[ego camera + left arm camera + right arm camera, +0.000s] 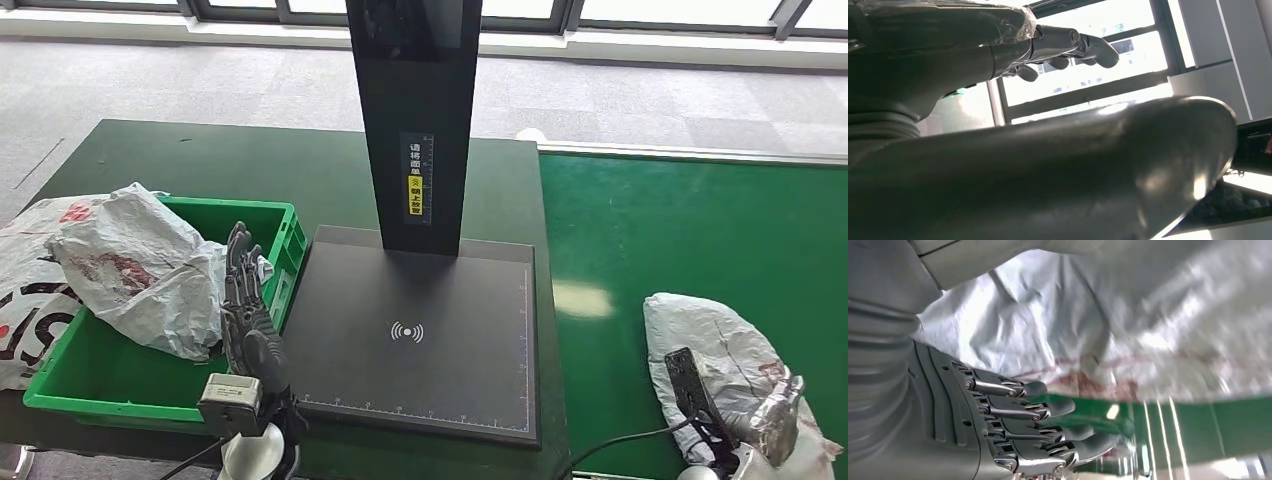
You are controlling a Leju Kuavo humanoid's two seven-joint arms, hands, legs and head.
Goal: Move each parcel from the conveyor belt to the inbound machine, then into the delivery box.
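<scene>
Grey carpet floor with a strip of window frames along the top, and in front of it a dark green table point(200, 160) next to a bright green conveyor belt point(690, 230). From the head view, the inbound machine point(420, 330) sits dead centre: flat black plate with a wireless symbol and a tall black post carrying a yellow label. Left of it is the green delivery box point(60, 385), with one crumpled white parcel in the box point(140, 265) draped over its far-left corner. Another white bag with red and black print point(30, 270) lies just outside the crate, cut off by the edge. So two bags on that side, plus one grey parcel on the belt point(720, 355) at lower right, three total.

The left hand point(245, 305) stands upright between crate and plate, fingers straight and apart, gripping nothing. The right hand point(700, 400) lies on the belt parcel, partly cut off by the frame bottom, and I can't tell from here if it's actually grasping.

The left wrist view looks up at bright windows; the left hand's fingers point(1073, 45) are slightly curled with nothing in them, and a big dark thumb blocks the lower half.

The right wrist view gets right up close: wrinkled grey plastic, blurry, with a red smudge of print, green belt beneath. The right hand's fingers point(1038, 415) stretch out alongside the bag, not wrapped around it.
</scene>
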